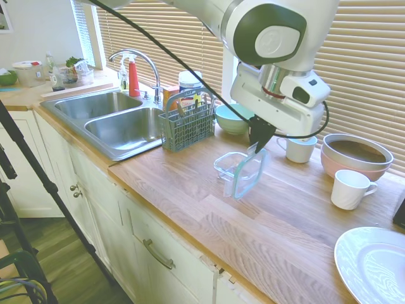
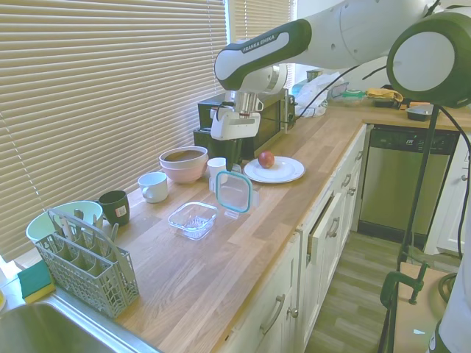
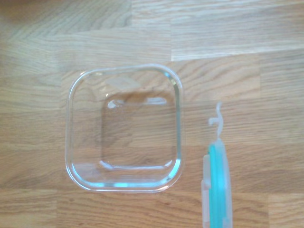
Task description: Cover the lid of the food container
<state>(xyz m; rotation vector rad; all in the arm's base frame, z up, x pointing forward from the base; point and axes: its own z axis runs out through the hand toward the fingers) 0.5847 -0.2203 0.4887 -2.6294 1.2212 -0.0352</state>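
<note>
A kitchen with closed blinds behind a long wooden countertop (image 1: 209, 209), and a steel double sink (image 1: 111, 120) set into it at one end. The food container (image 1: 233, 166) sits upright on the bare wood, near the middle of the counter's depth, open and with nothing inside; the wrist view looks straight down into it, showing the wood grain through its clear base. The lid (image 1: 248, 172) hangs on edge in the air just beside the food container, on the side away from the sink, its teal rim facing outward and one clear tab pointing down (in the wrist view it shows only as a thin teal strip next to the tub's rim, not over it). The gripper (image 1: 257, 144) pinches the lid by its upper edge, fingers pressed together on it, with the white arm reaching in from above.

Farther from the food container, toward the sink, stands a grey cutlery basket (image 1: 186, 123), with a light-green bowl (image 1: 231, 118) behind it near the blinds. On the food container's other side, along the blinds, are a white cup (image 1: 297, 149), a pink bowl (image 1: 355, 155) and a white mug (image 1: 350, 189). Beyond those a white plate (image 2: 276, 170) carries a red apple (image 2: 266, 159).
</note>
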